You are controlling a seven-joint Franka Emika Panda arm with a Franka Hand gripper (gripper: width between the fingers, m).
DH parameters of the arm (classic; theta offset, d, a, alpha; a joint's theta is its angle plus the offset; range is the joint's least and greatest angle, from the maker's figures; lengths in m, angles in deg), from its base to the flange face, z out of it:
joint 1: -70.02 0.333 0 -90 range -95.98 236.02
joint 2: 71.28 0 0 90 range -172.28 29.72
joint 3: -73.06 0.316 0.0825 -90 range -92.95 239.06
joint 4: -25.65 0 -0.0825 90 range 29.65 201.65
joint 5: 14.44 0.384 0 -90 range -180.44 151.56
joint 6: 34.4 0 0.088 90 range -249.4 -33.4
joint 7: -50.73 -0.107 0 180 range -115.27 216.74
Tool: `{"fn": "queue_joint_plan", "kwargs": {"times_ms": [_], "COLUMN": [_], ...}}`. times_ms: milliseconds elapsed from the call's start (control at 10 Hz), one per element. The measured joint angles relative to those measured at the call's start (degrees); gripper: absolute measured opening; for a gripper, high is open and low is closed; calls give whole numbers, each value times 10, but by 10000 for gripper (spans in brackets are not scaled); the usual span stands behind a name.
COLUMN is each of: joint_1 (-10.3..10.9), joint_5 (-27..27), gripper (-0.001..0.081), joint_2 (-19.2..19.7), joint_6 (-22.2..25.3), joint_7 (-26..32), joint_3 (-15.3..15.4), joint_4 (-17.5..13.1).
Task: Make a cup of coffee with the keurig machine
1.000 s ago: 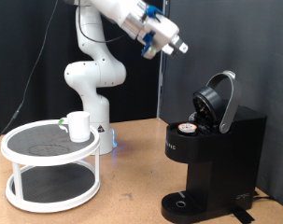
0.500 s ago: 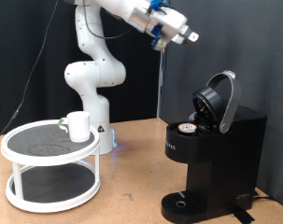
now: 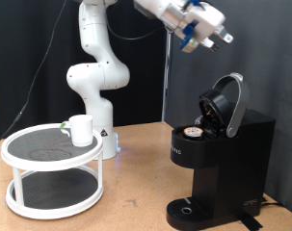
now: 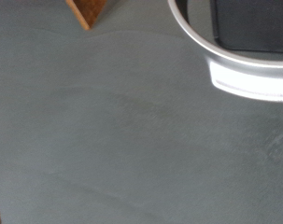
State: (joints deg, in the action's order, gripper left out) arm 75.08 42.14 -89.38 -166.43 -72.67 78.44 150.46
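Seen from the exterior view, the hand (image 3: 223, 38) hangs high near the picture's top, above and slightly to the left of the raised lid of the keurig machine (image 3: 223, 159), and well clear of it. Nothing sits between its fingers; they are too small and blurred here to say whether they are spread or closed. The machine stands on the wooden table (image 3: 136, 207) at the picture's right, its rounded lid (image 3: 227, 104) tipped up and back on its hinge. In the open chamber under the lid sits a small pod (image 3: 193, 132) with a brownish top. White lettering runs down the machine's front, and its round drip base at the bottom carries nothing. The cup (image 3: 81, 130) is well apart from the machine, at the picture's left, upright on the top shelf of a white two-tier round rack (image 3: 51, 168), near that shelf's right-hand edge. The arm's white base (image 3: 92, 82) stands behind the rack, with a dark curtain as backdrop.

From the wrist view, most of the picture is a flat grey surface (image 4: 113, 131). A curved silver rim (image 4: 234, 70) enclosing a dark panel shows in one corner; it appears to be part of the machine's top. A small wedge of brown wood (image 4: 87, 11) shows at the edge. The hand's fingers do not appear in this view.
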Motion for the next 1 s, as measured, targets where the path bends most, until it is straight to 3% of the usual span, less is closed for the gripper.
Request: {"fn": "queue_joint_plan", "kwargs": {"times_ms": [300,500,700,1000], "joint_1": [-1,-4,-6,-2], "joint_5": [-28,-36,-63,-102], "gripper": [734,734,734,734], "joint_2": [24,26,45,84], "joint_6": [-12,58,141,178], "joint_7": [-28,-46,-98,-138], "joint_3": [23,15,13,34], "joint_4": [-23,-33,-73,-135]}}
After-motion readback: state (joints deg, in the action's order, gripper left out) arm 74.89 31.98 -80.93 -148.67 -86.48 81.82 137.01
